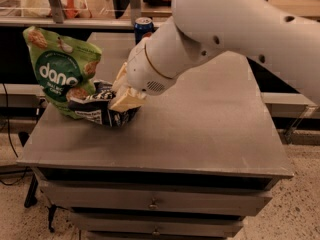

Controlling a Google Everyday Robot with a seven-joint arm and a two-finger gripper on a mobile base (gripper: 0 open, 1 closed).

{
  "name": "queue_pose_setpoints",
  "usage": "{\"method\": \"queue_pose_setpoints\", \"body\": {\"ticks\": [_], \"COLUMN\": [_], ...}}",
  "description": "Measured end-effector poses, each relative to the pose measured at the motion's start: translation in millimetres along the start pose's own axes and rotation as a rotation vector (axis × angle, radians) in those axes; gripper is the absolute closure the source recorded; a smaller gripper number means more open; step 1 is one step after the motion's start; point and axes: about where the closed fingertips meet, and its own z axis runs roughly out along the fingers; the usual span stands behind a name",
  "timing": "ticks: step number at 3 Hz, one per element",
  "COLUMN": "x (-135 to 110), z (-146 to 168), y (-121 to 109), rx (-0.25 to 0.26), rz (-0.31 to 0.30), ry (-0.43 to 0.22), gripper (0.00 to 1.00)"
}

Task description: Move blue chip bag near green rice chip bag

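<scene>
The green rice chip bag [59, 70] stands upright at the back left of the grey table [200, 134]. The blue chip bag [100, 109] lies crumpled right in front of it, touching its lower right side. My gripper [122, 96] comes in from the upper right on the big white arm [225, 29]. Its cream fingers [125, 100] are opening at the blue chip bag's right end, low over the table top.
A blue soda can [143, 28] stands at the back of the table, just behind my arm. Drawers [152, 203] run under the table's front edge. A counter with shelves [75, 4] lies behind the table.
</scene>
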Motion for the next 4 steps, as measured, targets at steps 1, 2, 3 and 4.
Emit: {"method": "queue_pose_setpoints", "body": {"ticks": [1,2,3,4], "x": [-0.3,0.3,4.9,20.5], "z": [3.6,4.7,3.7,-0.9], "y": [2.5,3.0,0.6,-7.4], "rx": [0.0,-0.002,-0.036,-0.077], "rz": [-0.002,-0.003,-0.013,-0.017], "ry": [0.001,-0.002,-0.006,0.005], "gripper": [0.12,0.0,0.0,0.0]}}
